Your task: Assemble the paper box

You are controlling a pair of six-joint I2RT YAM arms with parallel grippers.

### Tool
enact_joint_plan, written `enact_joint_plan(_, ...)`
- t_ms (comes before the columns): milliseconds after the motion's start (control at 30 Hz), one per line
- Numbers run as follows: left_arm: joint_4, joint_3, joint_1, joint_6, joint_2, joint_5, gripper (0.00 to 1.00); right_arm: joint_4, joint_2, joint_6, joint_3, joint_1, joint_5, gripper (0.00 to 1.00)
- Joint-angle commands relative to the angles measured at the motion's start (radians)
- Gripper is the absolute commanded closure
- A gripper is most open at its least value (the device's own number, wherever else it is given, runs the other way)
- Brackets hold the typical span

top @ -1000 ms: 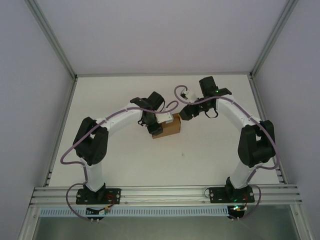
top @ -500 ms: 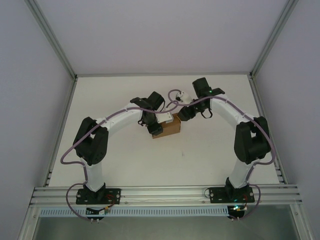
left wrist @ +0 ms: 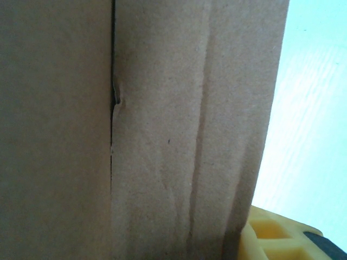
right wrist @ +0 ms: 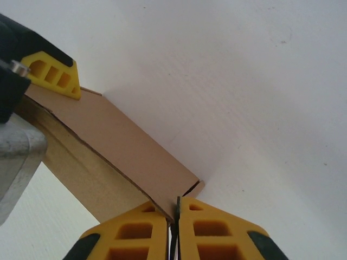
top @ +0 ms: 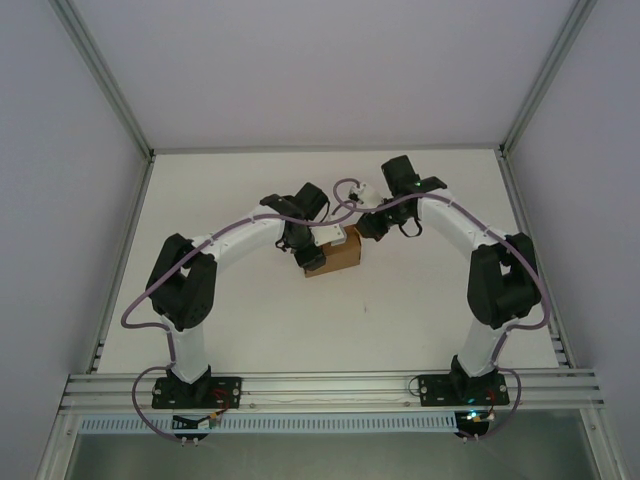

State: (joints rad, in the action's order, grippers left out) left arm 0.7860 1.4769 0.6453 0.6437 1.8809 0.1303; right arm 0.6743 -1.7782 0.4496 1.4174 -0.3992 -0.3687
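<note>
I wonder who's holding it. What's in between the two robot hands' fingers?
The paper box. In the right wrist view it stretches from the left gripper's yellow finger to the right gripper's shut fingers.

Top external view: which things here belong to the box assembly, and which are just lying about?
Job in hand: paper box; left end effector, gripping it; right end effector, shut at its corner.
Just there: table; aluminium frame.
</note>
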Motion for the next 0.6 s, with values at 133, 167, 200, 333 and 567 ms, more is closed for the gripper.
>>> enact_joint_plan(133,0.032,0.037,0.001,-0.032,0.041,0.004,0.65,-0.027,0.099,-0.242,-0.011,-0.083,0.008,0.94)
enact_joint_plan(167,0.031,0.037,0.002,-0.032,0.041,0.008,0.65,-0.039,0.108,-0.291,-0.019,-0.095,0.022,0.95)
enact_joint_plan(200,0.025,0.036,0.002,-0.035,0.042,0.010,0.65,-0.056,0.113,-0.360,-0.027,-0.105,0.058,0.95)
enact_joint_plan(333,0.005,0.034,0.003,-0.045,0.035,0.026,0.64,-0.160,0.140,-0.610,-0.089,-0.129,0.098,0.99)
enact_joint_plan(567,-0.018,0.020,0.004,-0.052,0.021,0.027,0.64,-0.311,0.190,-0.694,-0.193,-0.165,0.171,0.99)
